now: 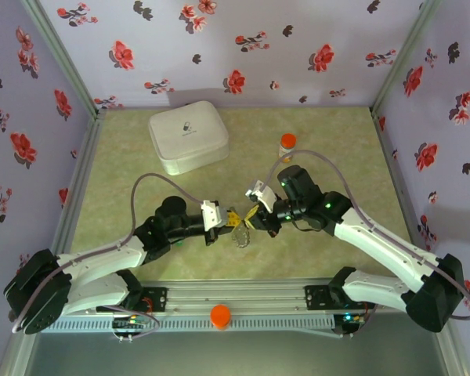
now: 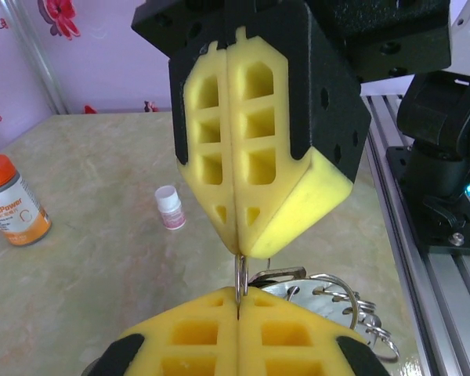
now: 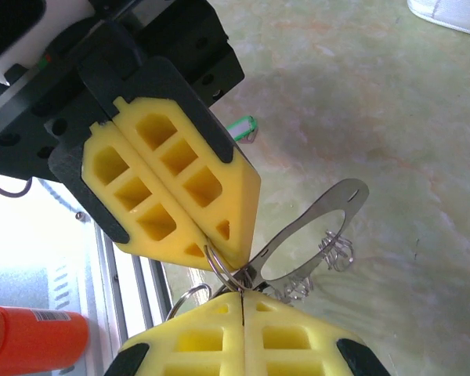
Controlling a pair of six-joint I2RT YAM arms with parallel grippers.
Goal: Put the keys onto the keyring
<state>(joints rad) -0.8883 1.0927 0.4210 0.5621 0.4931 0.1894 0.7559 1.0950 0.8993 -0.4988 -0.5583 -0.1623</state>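
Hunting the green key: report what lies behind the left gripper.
A green key head pokes out from behind the left gripper; the gripper covers the rest of it.

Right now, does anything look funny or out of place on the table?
A bit. The left tool and right tool are shut nose to nose on what looks like one thin metal ring. The green key lies alone on the table, apart from the bunch of rings.
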